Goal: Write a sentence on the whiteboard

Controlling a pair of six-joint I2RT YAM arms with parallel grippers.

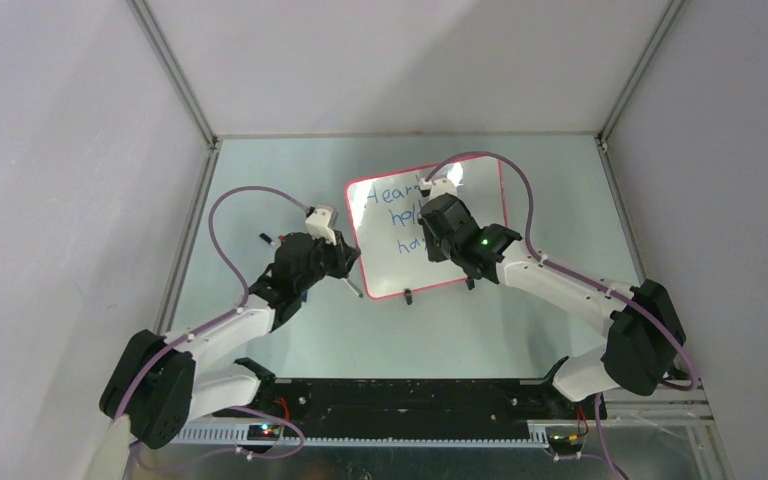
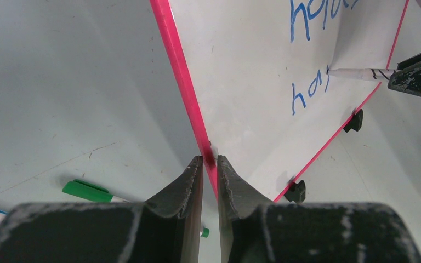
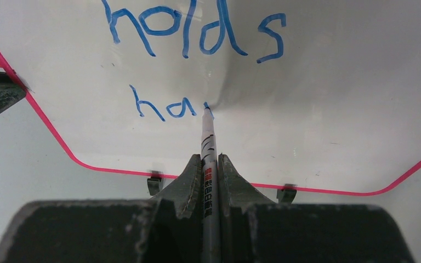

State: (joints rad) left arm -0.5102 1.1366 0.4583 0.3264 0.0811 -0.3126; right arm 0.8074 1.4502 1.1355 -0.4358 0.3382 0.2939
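Right gripper (image 3: 210,160) clamps marker (image 3: 206,131), tip touching whiteboard (image 3: 334,109); left gripper (image 2: 210,163) pinches whiteboard's red edge.

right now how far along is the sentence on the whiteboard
Done: two lines of the sentence are on the whiteboard, a top line partly hidden by the arm and "holds" beneath it. In hand: the right tool grips a marker with its tip on the third line, which so far reads "ha" plus a started stroke; the left tool pinches the red frame. Left: the rest of that third line.
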